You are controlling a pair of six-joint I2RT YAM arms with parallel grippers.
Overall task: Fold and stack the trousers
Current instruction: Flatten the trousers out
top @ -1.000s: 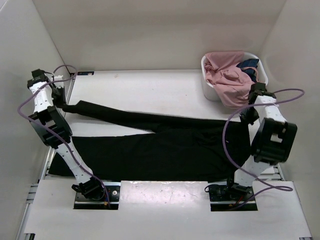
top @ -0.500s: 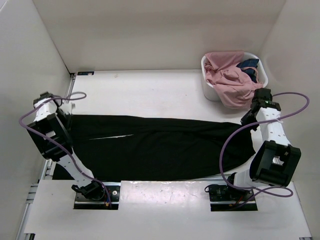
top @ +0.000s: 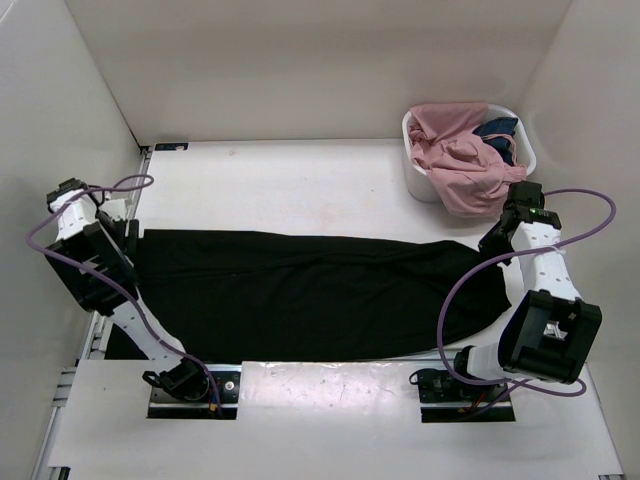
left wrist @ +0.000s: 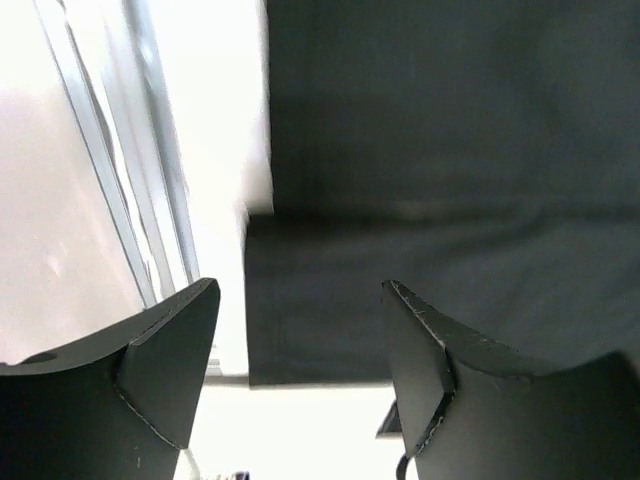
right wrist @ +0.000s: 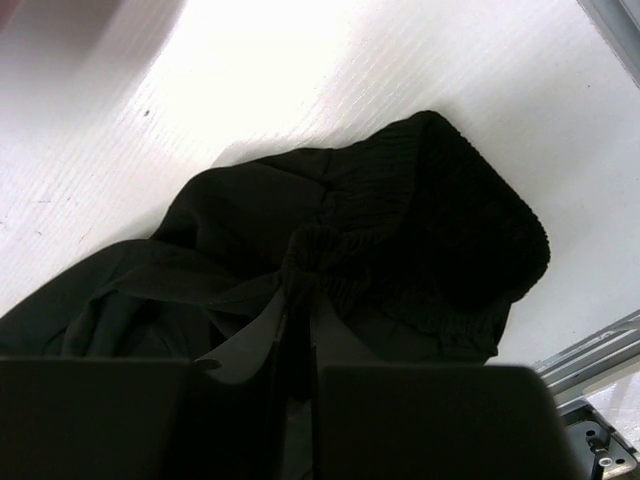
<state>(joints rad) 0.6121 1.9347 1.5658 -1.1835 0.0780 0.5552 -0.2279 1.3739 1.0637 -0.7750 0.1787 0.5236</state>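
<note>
Trousers (top: 300, 290) lie flat along the near half of the table (top: 300, 180), one leg on the other. The hems are at the left edge and the waist at the right edge.

Left fingers (left wrist: 185, 320) are spread wide with nothing between them, hanging over the hem end. The wrist view shows two stacked layers with square corners and bare table beyond.

Right fingers (right wrist: 255, 345) are pinched tight on a gather of the ribbed waistband. That end is bunched and rounded, not flat.

My read: the lengthwise fold is laid, and the crosswise fold, hems over to waist, comes next.

To do it well:
- Take both hem layers together, close to the corner, so the lower leg does not drag behind.
- Settle the waistband flat before letting go; the bunch there would make a lumpy stack.
- Lift the hems high enough to clear the cloth, then lay them down slowly toward the waist.
- Keep clear of the basket (top: 420, 182) holding the pink garment (top: 455, 160) at the far right corner.
</note>
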